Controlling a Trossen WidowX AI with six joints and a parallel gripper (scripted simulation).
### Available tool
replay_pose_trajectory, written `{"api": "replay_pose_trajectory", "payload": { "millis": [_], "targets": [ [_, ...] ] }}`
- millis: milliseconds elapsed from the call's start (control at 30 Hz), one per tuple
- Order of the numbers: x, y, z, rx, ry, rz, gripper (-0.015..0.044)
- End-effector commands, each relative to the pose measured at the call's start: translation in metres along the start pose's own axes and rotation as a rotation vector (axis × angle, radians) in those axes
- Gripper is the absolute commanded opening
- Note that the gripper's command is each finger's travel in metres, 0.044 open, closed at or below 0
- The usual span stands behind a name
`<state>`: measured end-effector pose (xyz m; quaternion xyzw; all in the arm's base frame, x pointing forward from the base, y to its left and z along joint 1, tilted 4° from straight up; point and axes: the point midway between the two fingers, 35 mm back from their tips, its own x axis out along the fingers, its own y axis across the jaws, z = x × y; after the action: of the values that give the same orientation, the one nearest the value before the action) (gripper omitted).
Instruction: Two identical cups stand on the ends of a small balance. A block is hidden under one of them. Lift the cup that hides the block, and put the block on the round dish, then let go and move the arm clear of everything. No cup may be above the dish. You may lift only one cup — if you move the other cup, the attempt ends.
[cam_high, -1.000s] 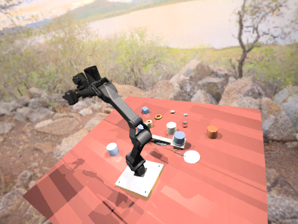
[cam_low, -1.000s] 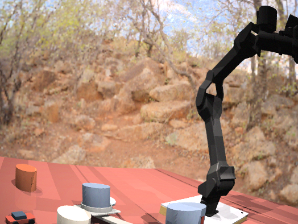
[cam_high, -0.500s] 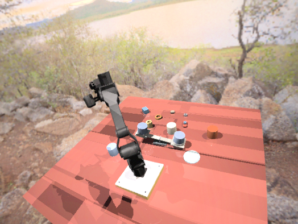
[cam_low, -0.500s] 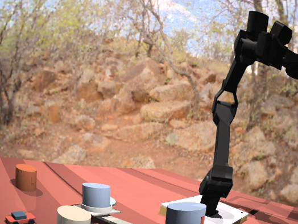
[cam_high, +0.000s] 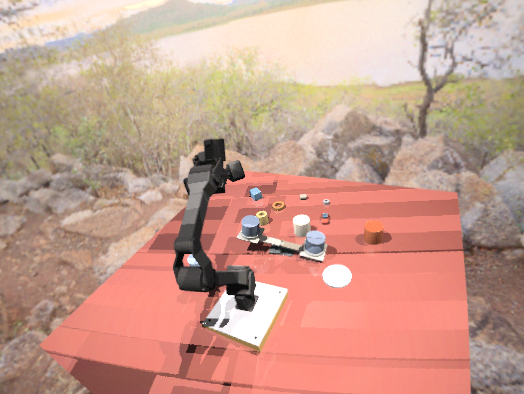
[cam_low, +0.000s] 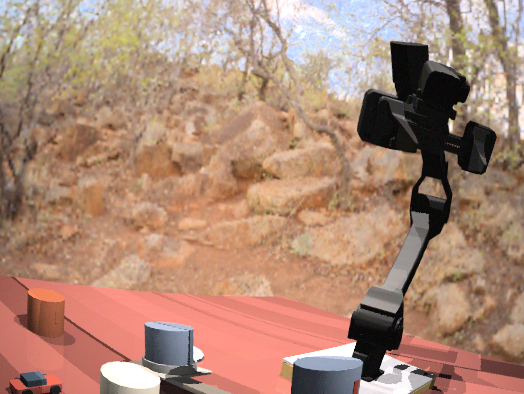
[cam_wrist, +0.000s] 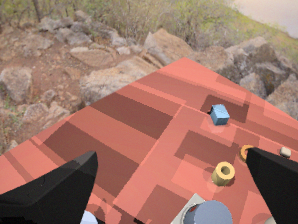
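The balance (cam_high: 290, 246) (cam_wrist: 180, 217) stands on the red table with a blue-grey cup on each end. The left cup (cam_high: 250, 227) also shows in the exterior view (cam_low: 326, 378) and the wrist view (cam_wrist: 208, 214); a small red patch shows at its edge. The right cup (cam_high: 315, 243) (cam_low: 168, 345) is nearer the round white dish (cam_high: 337, 276) (cam_low: 199, 354). Which end is lower is hard to tell. No block shows on the dish. My gripper (cam_high: 212, 177) (cam_low: 427, 135) (cam_wrist: 174, 158) is open and empty, raised high above the table, well away from both cups.
A white cylinder (cam_high: 301, 226) (cam_low: 129, 381) stands behind the beam, an orange cylinder (cam_high: 373, 232) (cam_low: 46, 313) to the right. Behind are a blue cube (cam_high: 256, 193) (cam_wrist: 220, 115), a yellow tube (cam_high: 262, 217) (cam_wrist: 223, 173) and a toy car (cam_high: 325, 218) (cam_low: 37, 384). A pale blue object (cam_high: 192, 260) (cam_wrist: 88, 218) is left.
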<state>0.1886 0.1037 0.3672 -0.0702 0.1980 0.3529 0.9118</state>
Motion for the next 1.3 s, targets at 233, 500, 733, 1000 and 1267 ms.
{"api": "replay_pose_trajectory", "payload": {
  "millis": [233,500,733,1000,1267],
  "targets": [
    [-0.018,-0.062,-0.075,0.166,0.151,-0.289,0.0440],
    [-0.043,-0.087,-0.132,0.328,0.242,-0.477,0.0440],
    [-0.060,-0.094,-0.169,0.454,0.287,-0.591,0.0440],
    [-0.061,-0.105,-0.170,0.567,0.301,-0.598,0.0440],
    [-0.062,-0.131,-0.175,0.825,0.338,-0.628,0.0440]
  ]
}}
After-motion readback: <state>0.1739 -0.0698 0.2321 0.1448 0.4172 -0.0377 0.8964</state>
